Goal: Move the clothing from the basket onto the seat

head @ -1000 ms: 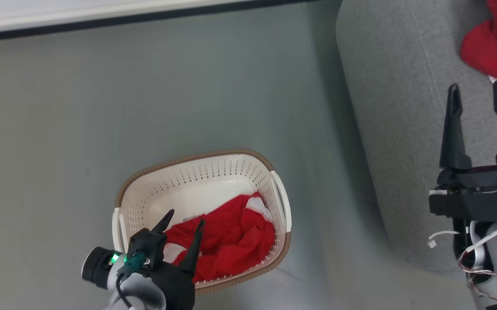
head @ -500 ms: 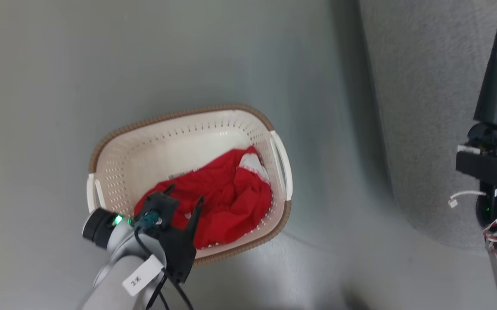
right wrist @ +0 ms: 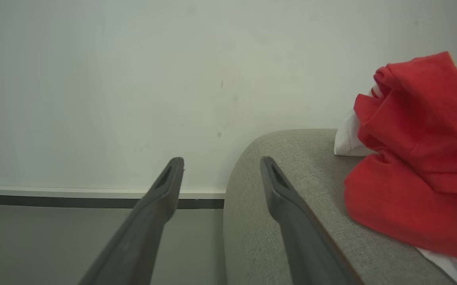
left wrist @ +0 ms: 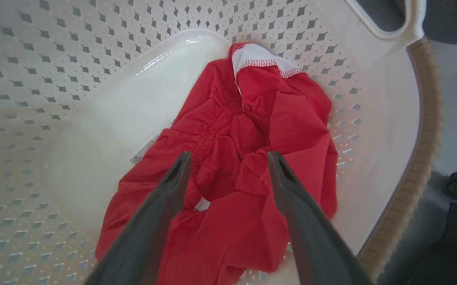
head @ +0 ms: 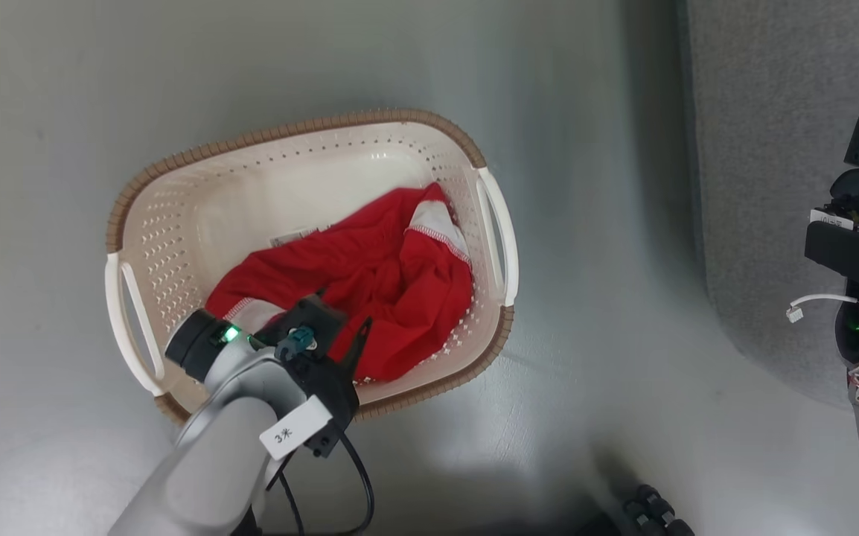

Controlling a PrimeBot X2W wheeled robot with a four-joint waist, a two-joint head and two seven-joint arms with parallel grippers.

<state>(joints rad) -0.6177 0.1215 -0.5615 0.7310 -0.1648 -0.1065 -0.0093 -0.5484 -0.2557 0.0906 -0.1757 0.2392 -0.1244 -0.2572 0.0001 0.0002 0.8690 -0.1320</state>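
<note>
Red clothing (head: 385, 275) sits in the basket (head: 176, 216) under the left pincer (left wrist: 229, 155), spread wide and empty like the right pincer (right wrist: 221, 159).

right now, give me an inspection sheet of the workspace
surface: grey floor, basket standing on it
job's things: red garment bunched in the basket; second red garment on the sofa
clutter: dark ribbed thing low on the floor, unclear what
grippers: left gripper open over the basket's garment, contact unclear; right gripper open, empty, by the sofa's edge
cables: black cable looped by the left arm; white wire by the right arm
surroundings: pale wall, dark baseboard
</note>
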